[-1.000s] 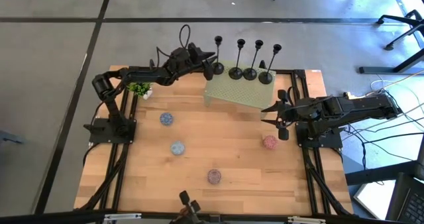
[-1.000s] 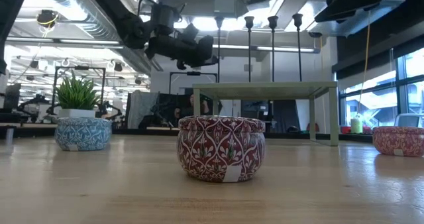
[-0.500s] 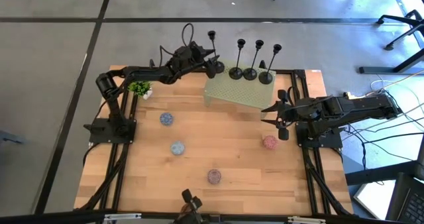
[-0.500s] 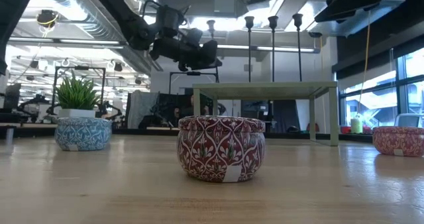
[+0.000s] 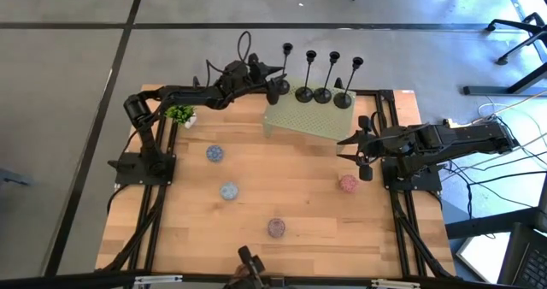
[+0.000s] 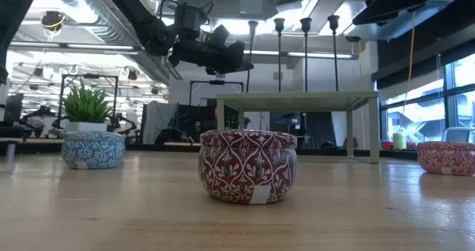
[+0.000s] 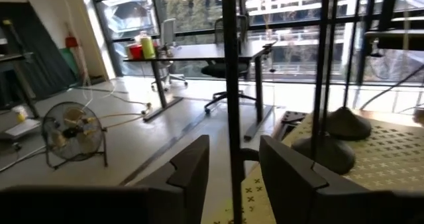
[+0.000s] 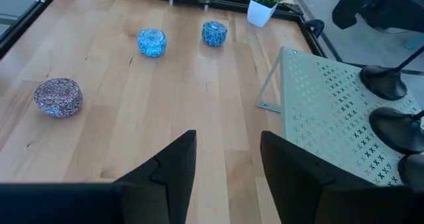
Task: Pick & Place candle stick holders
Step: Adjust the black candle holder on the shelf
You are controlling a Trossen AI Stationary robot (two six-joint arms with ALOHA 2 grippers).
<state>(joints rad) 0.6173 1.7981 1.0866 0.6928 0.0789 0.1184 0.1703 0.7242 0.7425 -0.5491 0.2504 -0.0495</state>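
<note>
Four slim black candle stick holders stand in a row along the far edge of a pale green perforated stand [image 5: 308, 118]. My left gripper [image 5: 275, 85] is at the leftmost holder [image 5: 287, 48]. Its fingers are apart, one on each side of the thin stem [image 7: 230, 85]. That holder leans with its cup toward the table's right [image 6: 252, 24]. The other three holders [image 5: 322, 94] stand upright on their round bases. My right gripper [image 5: 349, 148] is open and empty at the table's right, near a pink tin [image 5: 348, 184]. My left gripper comes level from the table's left, with the leftmost holder's stem [image 7: 230, 138] between its two fingers [image 7: 189, 174]. In the left wrist view a gap shows on both sides of the stem. I cannot tell whether a finger touches it.
A potted plant [image 5: 181, 115] stands at the far left. A blue tin [image 5: 214, 153], a light blue tin [image 5: 229, 190] and a maroon tin [image 5: 276, 227] lie across the wooden table. Bare wood lies between the stand and the tins.
My left gripper has shifted a little level at the leftmost holder. The holder's cup swung toward the table's left, then back past upright, and now leans toward the right. Its foot has stayed at the stand's far left corner. The other holders have not moved.
</note>
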